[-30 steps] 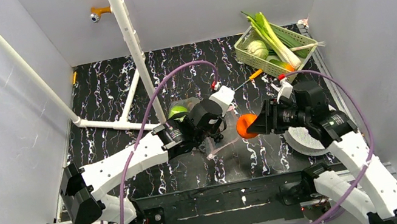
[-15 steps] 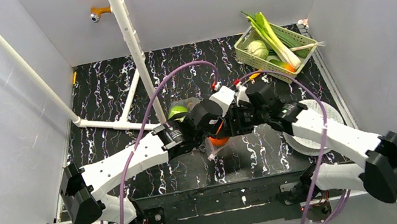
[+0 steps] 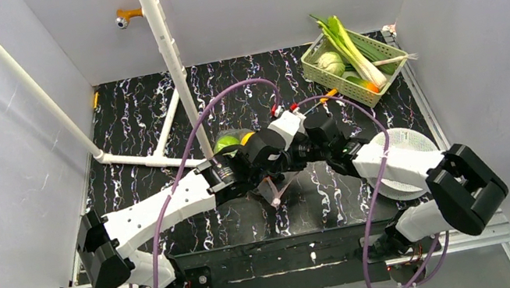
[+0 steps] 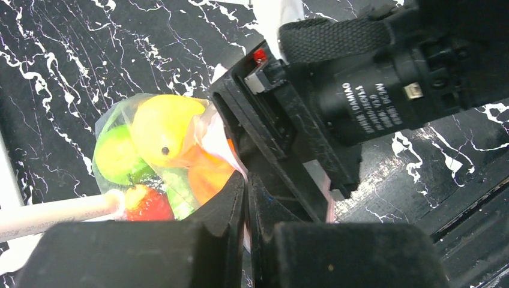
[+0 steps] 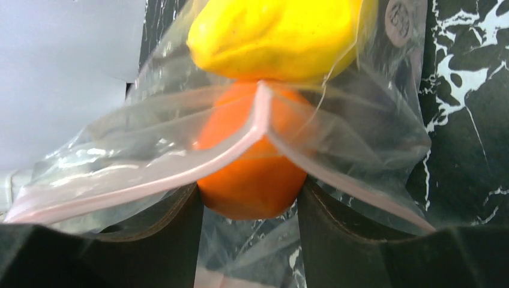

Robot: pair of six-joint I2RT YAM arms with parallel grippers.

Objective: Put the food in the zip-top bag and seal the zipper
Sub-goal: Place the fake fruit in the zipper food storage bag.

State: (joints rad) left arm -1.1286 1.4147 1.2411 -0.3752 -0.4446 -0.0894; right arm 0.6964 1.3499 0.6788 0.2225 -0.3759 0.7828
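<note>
The zip-top bag [image 5: 372, 120] lies mid-table, clear and crinkly, its mouth held up. My left gripper [image 4: 246, 180] is shut on the bag's mouth edge by the pink zipper [image 5: 150, 180]. Gripped between the fingers of my right gripper [image 5: 249, 195] is the round orange fruit [image 5: 252, 174], which sits just inside the bag's mouth under the raised zipper strip. Deeper in the bag lie a yellow piece [image 4: 165, 126], a green piece [image 4: 117, 156] and a red-and-yellow piece [image 4: 147, 204]. In the top view both grippers meet over the bag's mouth.
A green basket [image 3: 318, 69] at the back right holds a leek [image 3: 354, 51] and a cabbage head [image 3: 330, 62]. A white slotted plate [image 3: 414, 143] lies under the right arm. White pipes [image 3: 169, 56] stand behind the bag; one pipe [image 4: 54, 216] touches its far end.
My right arm has swung left, carrying the orange fruit from beside the plate into the bag's mouth. The left arm has kept still, holding the bag.
</note>
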